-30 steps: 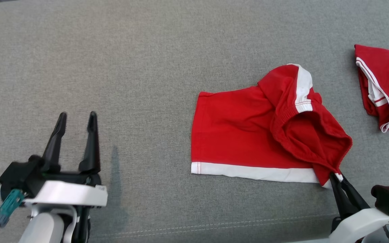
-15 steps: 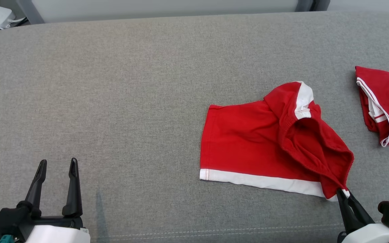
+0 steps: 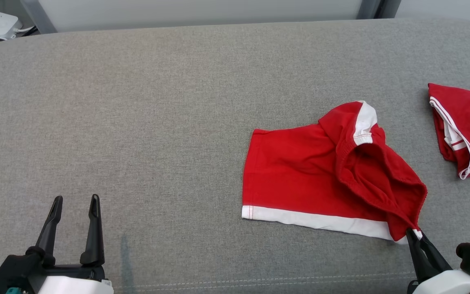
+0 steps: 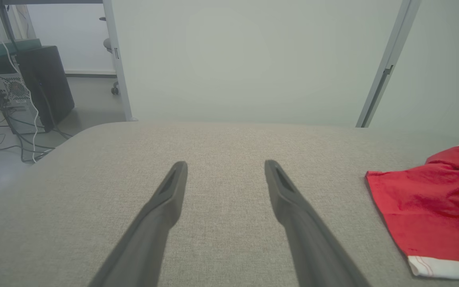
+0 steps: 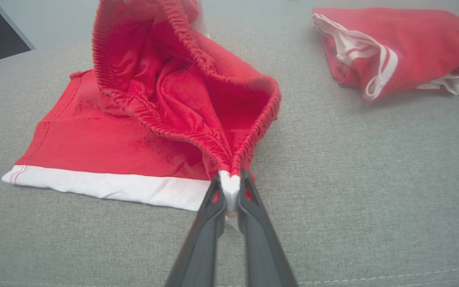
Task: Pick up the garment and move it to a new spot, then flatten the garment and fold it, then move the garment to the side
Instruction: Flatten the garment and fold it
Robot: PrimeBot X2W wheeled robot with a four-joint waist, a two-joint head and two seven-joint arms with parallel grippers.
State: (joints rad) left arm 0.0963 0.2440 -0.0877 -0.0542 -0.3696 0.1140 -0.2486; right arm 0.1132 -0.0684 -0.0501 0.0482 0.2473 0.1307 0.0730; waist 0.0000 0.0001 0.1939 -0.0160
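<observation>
surface: grey cushion [image 3: 137,122] | red garment [image 3: 292,175]: white hem, waistband folded over | right gripper [image 3: 413,233]: clamped on its corner | left gripper [image 3: 76,199]: fingers apart

head view steeply down on the grey cushion [image 3: 137,122], left wrist low toward its far edge, right wrist close on the red garment [image 5: 106,139] all three share

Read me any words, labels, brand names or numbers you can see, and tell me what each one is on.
No text can be read.
red shorts: plain red with white trim, no print or tag in sight.
second red garment: white stripes, no lettering.
computer case: any marking is too small to read.
</observation>
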